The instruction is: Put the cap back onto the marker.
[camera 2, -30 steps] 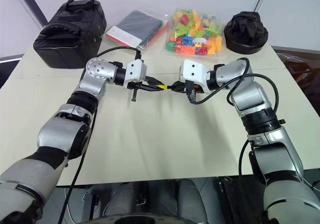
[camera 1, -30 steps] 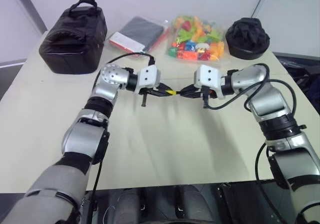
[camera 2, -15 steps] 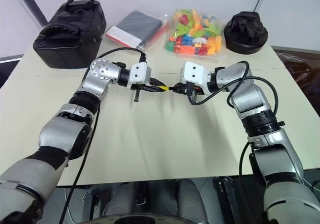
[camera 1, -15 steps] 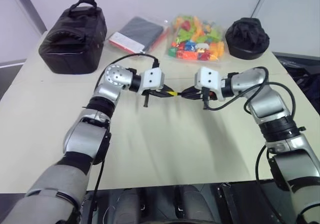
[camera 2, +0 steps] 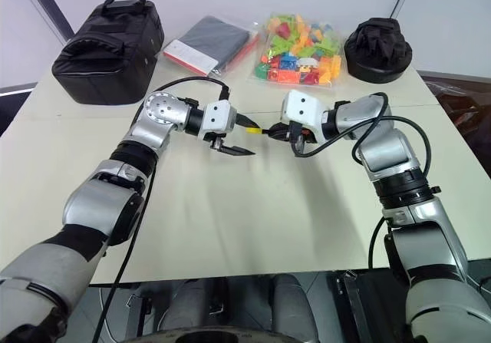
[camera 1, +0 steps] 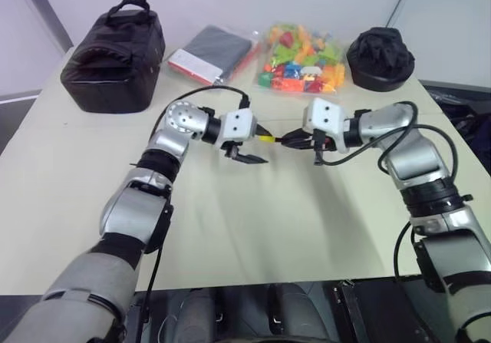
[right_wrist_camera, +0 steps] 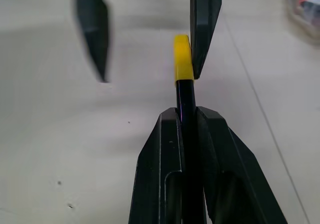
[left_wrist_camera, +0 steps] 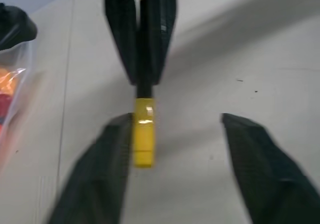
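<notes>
Above a pale beige tabletop [camera 1: 253, 228], the right gripper [right_wrist_camera: 186, 121] pinches the thin black marker [right_wrist_camera: 185, 96] between pressed fingers. Its tiny yellow plastic cap [left_wrist_camera: 143, 131] sits on the marker's tip, beside one finger of the left gripper [left_wrist_camera: 175, 134], whose fingers are spread wide.

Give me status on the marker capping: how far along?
Done, by the look of it: the yellow cap sits on the end of the marker, in line with its black barrel. In hand: the right gripper is shut on the marker above the table; the left gripper is open, one finger beside the cap. Left: back the left gripper off; I cannot tell whether the cap is fully seated.
</notes>
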Robot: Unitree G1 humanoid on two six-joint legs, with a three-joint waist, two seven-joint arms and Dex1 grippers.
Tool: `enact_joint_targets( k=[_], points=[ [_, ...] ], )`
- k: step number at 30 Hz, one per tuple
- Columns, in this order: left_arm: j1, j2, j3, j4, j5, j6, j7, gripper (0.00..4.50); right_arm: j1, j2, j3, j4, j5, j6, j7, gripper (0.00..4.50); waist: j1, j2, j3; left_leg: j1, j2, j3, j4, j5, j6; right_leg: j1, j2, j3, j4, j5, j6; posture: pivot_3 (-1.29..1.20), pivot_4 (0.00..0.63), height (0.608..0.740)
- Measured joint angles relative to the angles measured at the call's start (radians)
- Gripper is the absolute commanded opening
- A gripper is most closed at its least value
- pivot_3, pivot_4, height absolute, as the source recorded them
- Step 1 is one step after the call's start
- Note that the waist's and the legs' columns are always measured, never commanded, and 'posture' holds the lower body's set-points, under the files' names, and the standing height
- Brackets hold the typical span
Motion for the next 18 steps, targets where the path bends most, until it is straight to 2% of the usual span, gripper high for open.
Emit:
enact_joint_targets(
  k=[5,10,13,18],
  points=[
    [-0.027,0.011,0.022,0.044,0.007,-0.007,0.134,4.4,0.048,-0.042,-0.002,0.016,-0.002,-0.007,-0.004,0.0,0.0,0.0,0.0,0.0,0.0,0.0,0.0,0.0,0.0,0.0,0.0,0.0,0.0,0.0,0.0,0.0,0.15,0.74],
    [-0.034,0.083,0.128,0.035,-0.069,0.124,0.214,4.4,0.058,-0.076,-0.106,0.155,-0.009,-0.01,-0.14,0.0,-0.003,0.0,0.0,0.001,0.0,0.0,-0.001,0.0,0.0,0.0,0.0,0.0,0.0,0.0,0.0,0.0,0.15,0.74],
    [0.078,0.132,0.183,-0.051,-0.125,0.236,0.219,4.4,0.087,-0.075,-0.217,0.227,0.009,0.047,-0.256,0.0,-0.005,0.0,0.0,0.001,0.001,0.0,-0.001,0.004,-0.007,0.0,0.0,0.0,0.0,0.0,0.0,0.0,0.15,0.74],
    [0.327,0.134,0.22,-0.35,-0.199,0.481,0.299,4.4,0.218,-0.032,-0.305,0.145,0.082,0.194,-0.34,0.0,-0.002,0.0,0.0,0.0,0.001,0.0,0.0,0.004,-0.007,0.0,0.0,0.001,0.001,0.0,0.0,0.0,0.15,0.74]
  ],
)
